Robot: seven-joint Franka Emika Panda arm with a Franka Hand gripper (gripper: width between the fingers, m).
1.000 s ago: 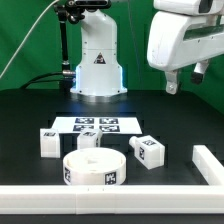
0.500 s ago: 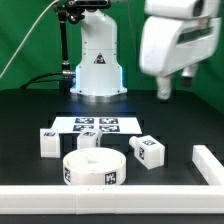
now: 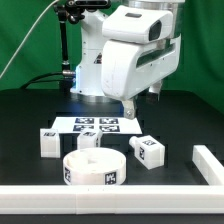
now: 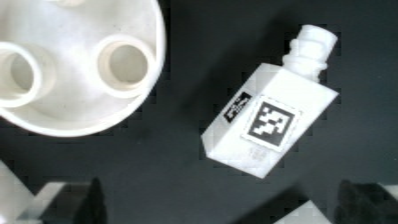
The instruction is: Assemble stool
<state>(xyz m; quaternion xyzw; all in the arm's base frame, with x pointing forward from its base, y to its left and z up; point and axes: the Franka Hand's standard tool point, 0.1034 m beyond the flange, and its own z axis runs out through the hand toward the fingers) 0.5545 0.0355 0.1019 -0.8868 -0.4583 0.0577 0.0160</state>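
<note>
the seat (image 4: pixel 71 25) is cut by the wrist view's edge, and the pincer (image 4: pixel 210 198) seems blurred.

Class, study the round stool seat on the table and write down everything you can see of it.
The seat is a thick, round, ring-like piece of what looks like white plastic, lying flat on the black table in the exterior view's foreground. A black-and-white square tag sits on its side wall. The wrist view shows its face with two round sockets. Nothing grips it. A tagged leg lies beside it, clearly apart; whether the rear leg touches it cannot be told.
</note>
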